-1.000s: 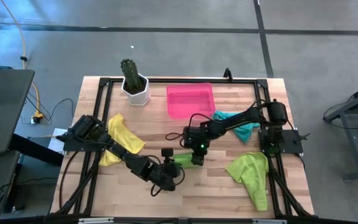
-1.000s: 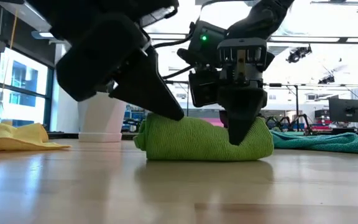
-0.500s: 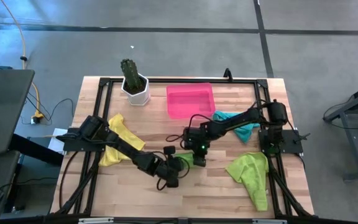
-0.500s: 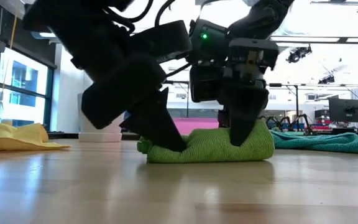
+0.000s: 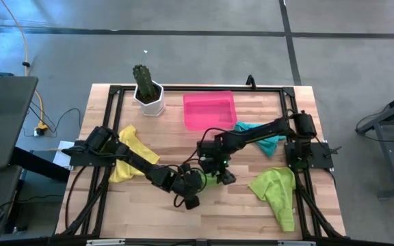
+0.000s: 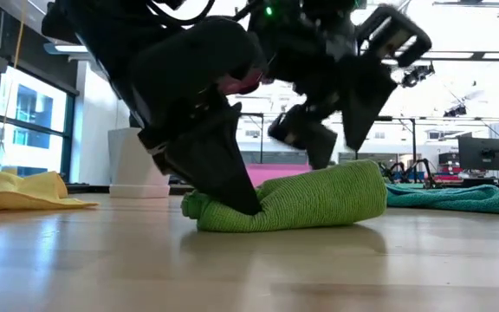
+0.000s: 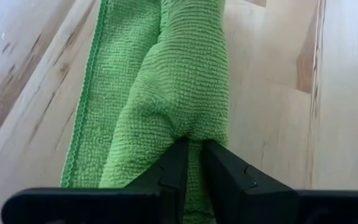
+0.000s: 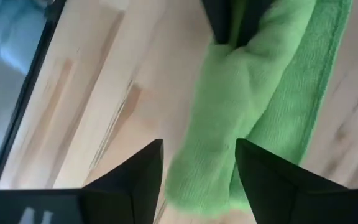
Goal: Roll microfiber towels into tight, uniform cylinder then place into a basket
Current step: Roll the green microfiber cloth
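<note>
Four microfiber towels lie on the wooden surface (image 5: pixel 238 205), and one pink basket (image 5: pixel 210 111) stands at its far edge with nothing visible inside. The left hand (image 6: pixel 232 195) is pinched shut on one end of the rolled lime green towel (image 6: pixel 297 201), its two dark fingers (image 7: pixel 174 167) closed on a fold of the cloth in the left wrist view. The right hand (image 6: pixel 340 130) hangs just above the other end of the same roll, its two fingers (image 8: pixel 138 177) spread apart and holding nothing, the green cloth showing between them. The roll lies on its side near the middle of the surface, directly under both hands. The second lime green towel (image 5: pixel 277 193) lies crumpled beyond the right hand, toward the right arm's base. The one teal towel (image 5: pixel 268 142) lies behind the right hand, beside the basket. The one yellow towel (image 5: pixel 130 158) lies well behind the left hand, along the left arm. One white pot with a cactus (image 5: pixel 148 93) stands beside the basket.
</note>
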Controlling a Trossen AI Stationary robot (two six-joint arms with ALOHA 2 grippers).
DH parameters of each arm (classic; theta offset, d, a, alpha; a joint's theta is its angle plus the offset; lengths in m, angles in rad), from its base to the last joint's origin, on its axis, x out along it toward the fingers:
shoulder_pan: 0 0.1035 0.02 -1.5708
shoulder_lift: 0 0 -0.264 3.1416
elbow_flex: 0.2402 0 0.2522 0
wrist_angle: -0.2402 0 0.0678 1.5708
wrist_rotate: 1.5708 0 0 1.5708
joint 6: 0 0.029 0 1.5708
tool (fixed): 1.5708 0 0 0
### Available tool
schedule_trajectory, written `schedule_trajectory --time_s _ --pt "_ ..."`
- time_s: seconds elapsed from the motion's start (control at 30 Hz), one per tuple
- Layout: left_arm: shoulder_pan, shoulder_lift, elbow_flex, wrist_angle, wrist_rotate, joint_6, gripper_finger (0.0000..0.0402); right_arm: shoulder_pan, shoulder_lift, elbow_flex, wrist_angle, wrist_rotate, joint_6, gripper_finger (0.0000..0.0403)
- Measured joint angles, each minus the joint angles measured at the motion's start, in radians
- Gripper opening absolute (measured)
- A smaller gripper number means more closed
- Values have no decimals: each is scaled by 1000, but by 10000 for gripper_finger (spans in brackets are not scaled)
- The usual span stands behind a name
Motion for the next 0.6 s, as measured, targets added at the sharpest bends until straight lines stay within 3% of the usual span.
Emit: schedule_trajectory --time_s 0.1,0.2,0.4,0.6 --pt "0 0 0 0 0 -35 47 20 0 81 -198 43 -19 192" --pt "0 0 -1 1 1 -50 47 74 -5 103 -280 49 -18 187" --pt "0 0 -1 1 3 -36 47 197 -32 42 -318 49 3 172" --pt "0 0 -2 4 3 -34 47 248 -107 -113 -282 58 96 141"
